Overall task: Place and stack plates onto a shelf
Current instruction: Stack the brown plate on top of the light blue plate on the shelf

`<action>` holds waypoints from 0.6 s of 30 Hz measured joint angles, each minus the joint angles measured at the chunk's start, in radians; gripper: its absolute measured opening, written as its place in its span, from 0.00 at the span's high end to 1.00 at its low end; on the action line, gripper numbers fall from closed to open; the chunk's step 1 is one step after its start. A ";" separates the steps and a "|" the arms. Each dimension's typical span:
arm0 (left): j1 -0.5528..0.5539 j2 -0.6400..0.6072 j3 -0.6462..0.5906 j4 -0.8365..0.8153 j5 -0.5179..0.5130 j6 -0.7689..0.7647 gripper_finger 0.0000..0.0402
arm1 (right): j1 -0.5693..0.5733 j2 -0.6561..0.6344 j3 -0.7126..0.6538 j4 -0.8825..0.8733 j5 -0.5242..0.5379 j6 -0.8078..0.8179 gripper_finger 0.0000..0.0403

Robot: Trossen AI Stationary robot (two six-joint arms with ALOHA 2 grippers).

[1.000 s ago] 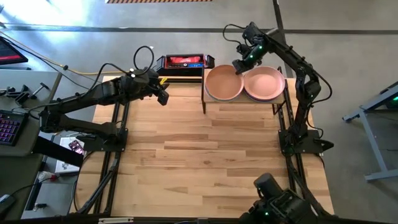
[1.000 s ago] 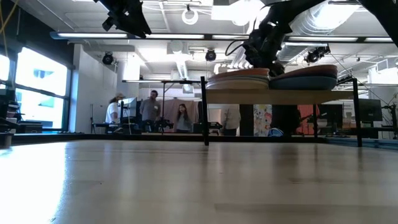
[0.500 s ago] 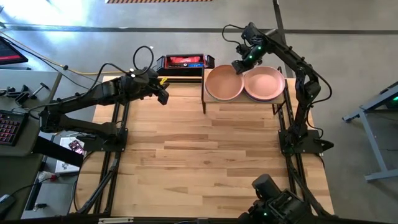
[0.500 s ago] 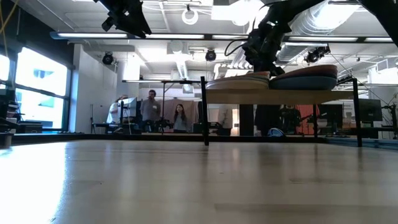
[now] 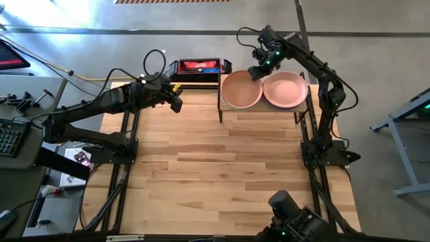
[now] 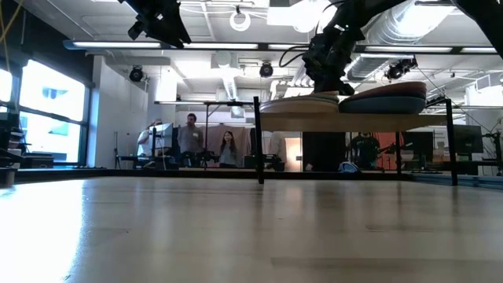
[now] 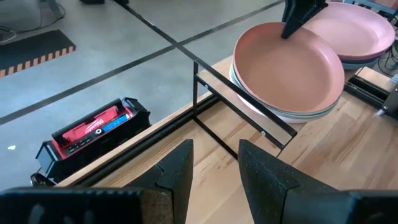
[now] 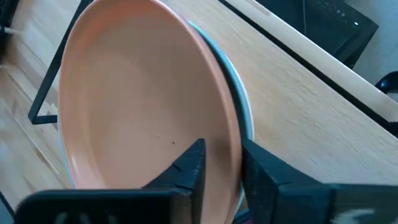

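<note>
The right gripper is at the back rim of the peach plate, which tops the left stack on the shelf. Its fingers are spread a little, one on each side of the rim, and no squeeze can be seen. If the gripper is pulled away crooked, the rim could be caught and the plate dragged off the stack. The pink plate lies just beside. Open room is above. The left gripper, spread open, waits well apart over the table.
</note>
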 joint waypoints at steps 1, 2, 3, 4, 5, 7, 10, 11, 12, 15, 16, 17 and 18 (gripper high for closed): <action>0.000 0.000 0.000 0.000 -0.001 0.000 0.71 | 0.001 0.000 0.000 0.000 0.001 0.000 0.80; 0.000 0.000 0.000 0.000 -0.002 0.000 0.71 | 0.001 0.000 0.000 0.000 0.001 0.000 0.78; 0.000 0.000 0.000 0.000 -0.002 0.000 0.71 | 0.001 0.000 0.000 0.000 0.001 0.000 0.76; 0.000 0.000 0.000 0.000 -0.002 0.000 0.71 | 0.001 0.000 0.000 0.000 0.001 -0.001 0.75; 0.000 0.000 0.000 0.000 -0.002 0.000 0.71 | -0.003 0.000 0.000 0.001 0.001 -0.001 0.74; 0.000 0.000 0.000 0.000 -0.002 0.000 0.71 | -0.017 0.000 0.003 -0.001 0.000 0.000 0.73; 0.000 0.000 0.000 0.000 -0.002 0.000 0.71 | -0.038 0.000 0.024 -0.004 0.004 0.005 0.73; 0.000 0.000 0.000 0.000 -0.002 0.000 0.71 | -0.044 0.000 0.034 -0.007 0.005 0.006 0.73; 0.000 0.000 0.000 0.000 -0.002 0.000 0.71 | -0.049 0.000 0.043 -0.014 0.004 0.007 0.73; 0.000 0.000 0.000 0.000 -0.002 0.000 0.71 | -0.055 -0.001 0.076 -0.046 0.003 0.023 0.73; 0.000 0.000 0.000 0.000 -0.002 0.000 0.71 | -0.055 -0.001 0.086 -0.063 0.003 0.026 0.73; 0.000 0.000 0.000 0.000 -0.002 0.000 0.71 | -0.055 -0.001 0.093 -0.080 0.004 0.024 0.73; 0.000 0.000 0.000 0.000 -0.002 0.000 0.71 | -0.053 -0.002 0.097 -0.095 0.003 0.018 0.73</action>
